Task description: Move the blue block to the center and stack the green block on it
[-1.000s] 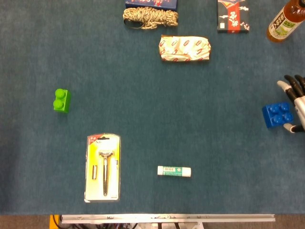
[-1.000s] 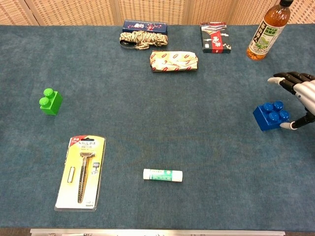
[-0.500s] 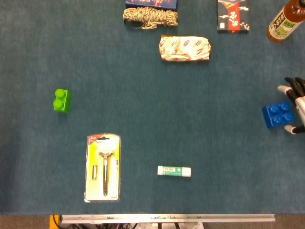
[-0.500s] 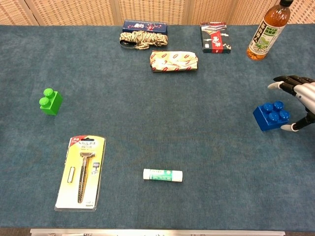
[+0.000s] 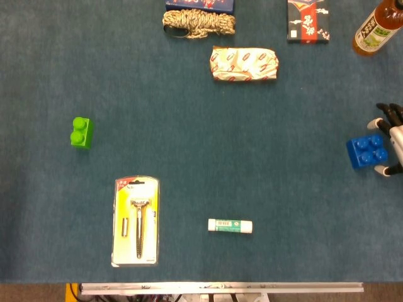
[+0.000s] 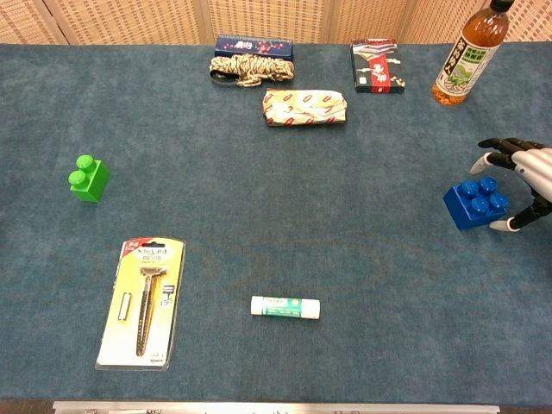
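The blue block (image 5: 367, 151) (image 6: 475, 203) rests on the blue cloth at the far right. My right hand (image 5: 393, 138) (image 6: 522, 179) hovers just to its right at the frame edge, fingers spread apart around the block's far and near sides, holding nothing. Far to the left sits the green block (image 5: 81, 133) (image 6: 89, 178), studs up. Neither view shows my left hand.
A packaged razor (image 5: 136, 221) and a white glue stick (image 5: 230, 225) lie near the front. A wrapped packet (image 5: 244, 64), a rope coil (image 5: 198, 23), two boxes and a bottle (image 5: 376, 27) line the back.
My right hand's fingers have drawn lower and closer to the blue block's far side. The blocks have not moved.
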Available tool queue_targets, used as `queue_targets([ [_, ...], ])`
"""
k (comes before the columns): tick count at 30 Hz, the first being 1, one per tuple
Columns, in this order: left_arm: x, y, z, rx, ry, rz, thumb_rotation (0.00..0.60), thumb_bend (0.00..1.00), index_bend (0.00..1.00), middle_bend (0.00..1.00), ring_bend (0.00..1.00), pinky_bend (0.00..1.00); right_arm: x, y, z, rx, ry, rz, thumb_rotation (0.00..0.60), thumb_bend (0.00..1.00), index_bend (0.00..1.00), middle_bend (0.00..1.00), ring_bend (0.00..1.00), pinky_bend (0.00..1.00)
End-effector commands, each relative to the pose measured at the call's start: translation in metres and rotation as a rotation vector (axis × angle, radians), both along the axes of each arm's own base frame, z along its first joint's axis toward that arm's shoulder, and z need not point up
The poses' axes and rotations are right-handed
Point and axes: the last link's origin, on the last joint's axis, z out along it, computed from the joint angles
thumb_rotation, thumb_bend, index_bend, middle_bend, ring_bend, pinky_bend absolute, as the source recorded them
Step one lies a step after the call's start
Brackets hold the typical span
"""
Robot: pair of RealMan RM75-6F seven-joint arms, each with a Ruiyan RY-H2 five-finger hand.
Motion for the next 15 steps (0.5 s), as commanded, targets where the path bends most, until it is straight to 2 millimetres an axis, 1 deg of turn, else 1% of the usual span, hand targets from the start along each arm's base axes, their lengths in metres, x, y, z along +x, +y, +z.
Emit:
queue_targets([
  [1,0.0000,0.0000,0.0001,0.001,-0.001,0.000,0.600,0.25,0.42,0.46,0.30,0.47,0.0002,-0.0014,-0.0013,0.003,-0.008,-0.005,0.600,0.06,0.34,0.07,0.00,0.10],
  [7,0.0000,0.0001,0.0004,0.001,-0.002,0.000,0.600,0.25,0.42,0.46,0.30,0.47,0.0007,-0.0028,-0.0024,0.002,-0.022,-0.011,0.600,0.11,0.44,0.08,0.00,0.10],
  [15,-0.0003,0.0001,0.0001,0.000,-0.001,0.002,0.600,0.25,0.42,0.46,0.30,0.47,0.0020,-0.0021,-0.0020,-0.013,-0.050,-0.031,0.600,0.13,0.51,0.09,0.00,0.10],
])
